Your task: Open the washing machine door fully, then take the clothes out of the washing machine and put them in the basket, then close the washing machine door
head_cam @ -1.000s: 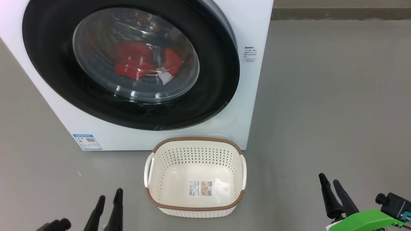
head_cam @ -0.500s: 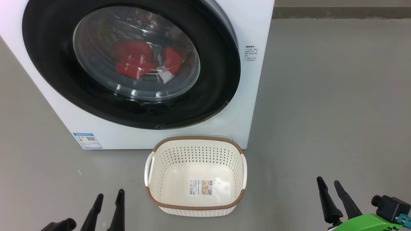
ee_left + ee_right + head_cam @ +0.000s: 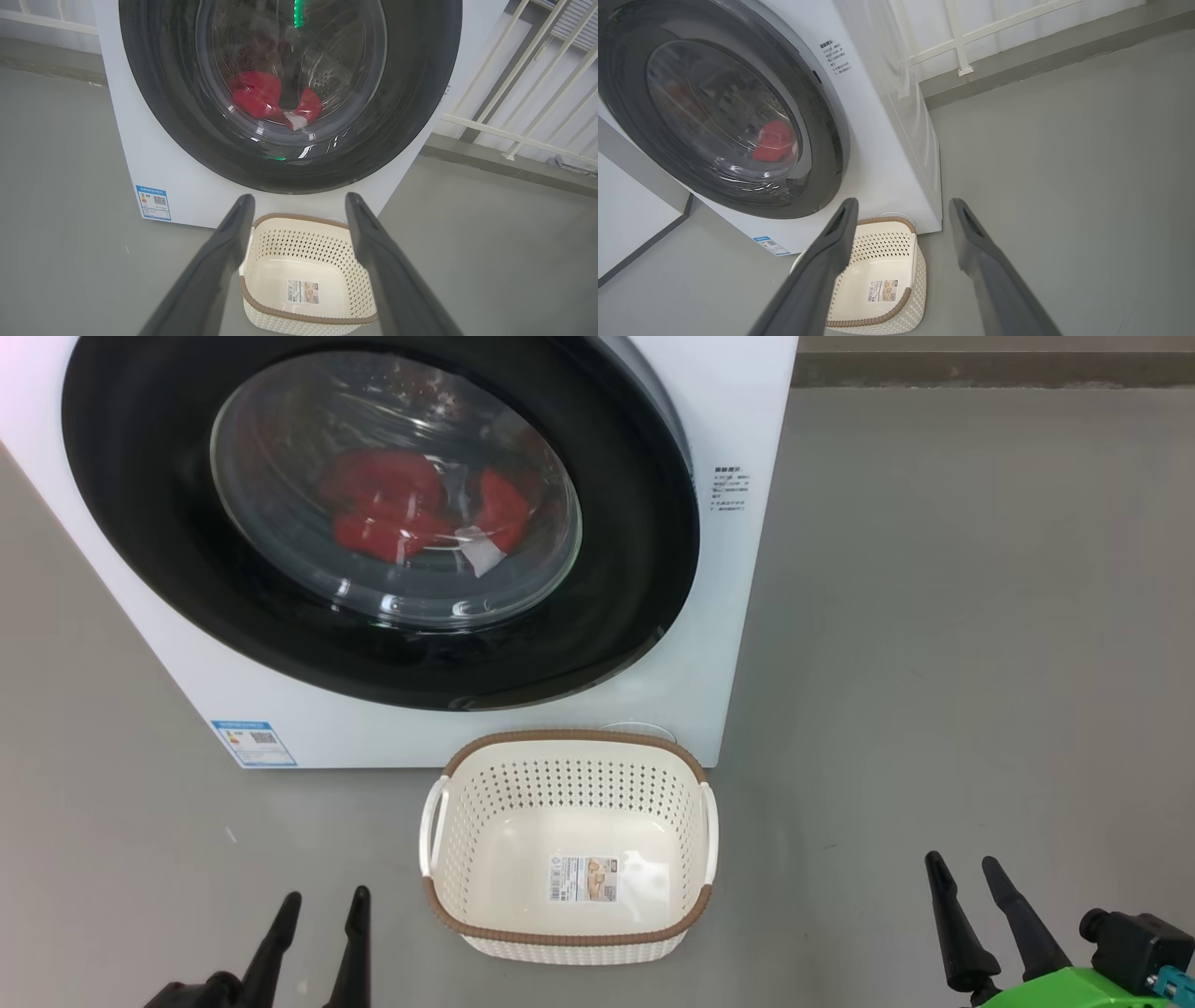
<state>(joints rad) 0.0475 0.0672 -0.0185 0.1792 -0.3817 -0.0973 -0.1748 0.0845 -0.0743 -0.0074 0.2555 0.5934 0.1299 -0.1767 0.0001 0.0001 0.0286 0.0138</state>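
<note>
Jaws on both my grippers stand spread wide, gripping nothing and touching nothing. My left gripper (image 3: 325, 896) and right gripper (image 3: 960, 861) hang above the grey floor (image 3: 934, 616). The cream basket (image 3: 560, 938) sits between them, nearer the left one, its bottom sticker showing. Beyond the basket, ahead of my left gripper, the washing machine door (image 3: 140, 523) lies against the front of the washing machine (image 3: 738, 411), with red clothes (image 3: 383, 509) behind its glass. Ahead of my right gripper, open floor runs past the machine's corner.
</note>
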